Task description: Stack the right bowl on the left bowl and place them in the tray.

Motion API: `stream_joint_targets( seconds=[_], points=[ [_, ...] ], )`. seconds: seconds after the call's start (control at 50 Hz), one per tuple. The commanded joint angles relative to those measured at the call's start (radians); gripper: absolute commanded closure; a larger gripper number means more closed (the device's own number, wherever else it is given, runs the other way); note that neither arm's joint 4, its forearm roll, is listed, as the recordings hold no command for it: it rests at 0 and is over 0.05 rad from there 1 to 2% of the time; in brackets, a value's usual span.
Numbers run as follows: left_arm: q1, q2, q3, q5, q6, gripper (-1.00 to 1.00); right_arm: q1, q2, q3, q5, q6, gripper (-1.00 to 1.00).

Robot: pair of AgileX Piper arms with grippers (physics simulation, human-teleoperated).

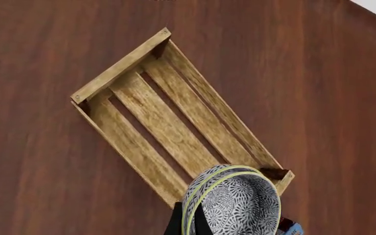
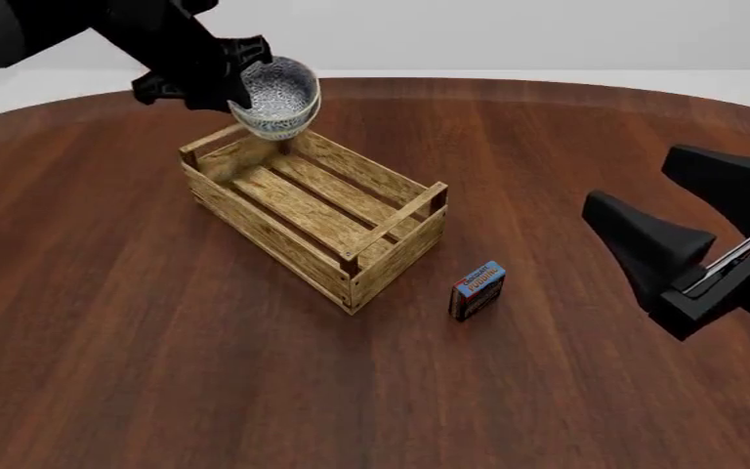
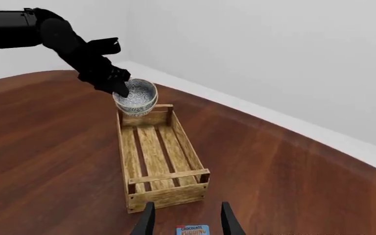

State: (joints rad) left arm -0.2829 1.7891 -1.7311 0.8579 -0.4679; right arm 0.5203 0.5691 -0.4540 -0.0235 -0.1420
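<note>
The two patterned bowls are nested, the right bowl (image 1: 240,205) sitting inside the left bowl (image 1: 193,193), and their two yellowish rims show one within the other. My left gripper (image 1: 188,223) is shut on the stack's rim. In the front view the stacked bowls (image 2: 277,95) hang in the air above the far end of the tray (image 2: 300,207), with the left gripper (image 2: 247,93) at their left side. The tray (image 1: 162,122) is a light-wood slatted crate with nothing in it. My right gripper (image 3: 188,220) stands open and holds nothing, off to the right of the tray (image 3: 152,152).
A small blue-and-red box (image 2: 479,289) stands on the table just beside the tray's near right corner, and lies to the left of the right gripper's fingers as the box (image 3: 193,230). The right arm (image 2: 687,254) hovers over the table's right side.
</note>
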Motion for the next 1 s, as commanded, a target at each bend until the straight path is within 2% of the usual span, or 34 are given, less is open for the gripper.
stream_joint_targets(
  seconds=[0.02, 0.16, 0.3, 0.6, 0.78, 1.0],
  points=[
    [0.036, 0.148, -0.096, -0.006, 0.061, 1.00, -0.010, 0.021, 0.002, -0.016, 0.011, -1.00],
    [0.047, 0.235, -0.175, -0.009, 0.054, 1.00, -0.017, 0.015, 0.003, -0.012, 0.019, -1.00],
    [0.031, 0.280, -0.161, -0.048, 0.026, 1.00, -0.024, 0.014, 0.003, -0.013, 0.023, -1.00],
    [0.057, 0.444, -0.336, -0.007, 0.006, 1.00, -0.038, 0.068, 0.007, -0.058, 0.030, -1.00],
    [0.053, 0.499, -0.364, -0.011, -0.003, 1.00, -0.043, 0.090, 0.009, -0.074, 0.035, -1.00],
    [0.054, 0.532, -0.349, -0.039, -0.026, 1.00, -0.044, 0.116, 0.010, -0.093, 0.038, -1.00]
  ],
)
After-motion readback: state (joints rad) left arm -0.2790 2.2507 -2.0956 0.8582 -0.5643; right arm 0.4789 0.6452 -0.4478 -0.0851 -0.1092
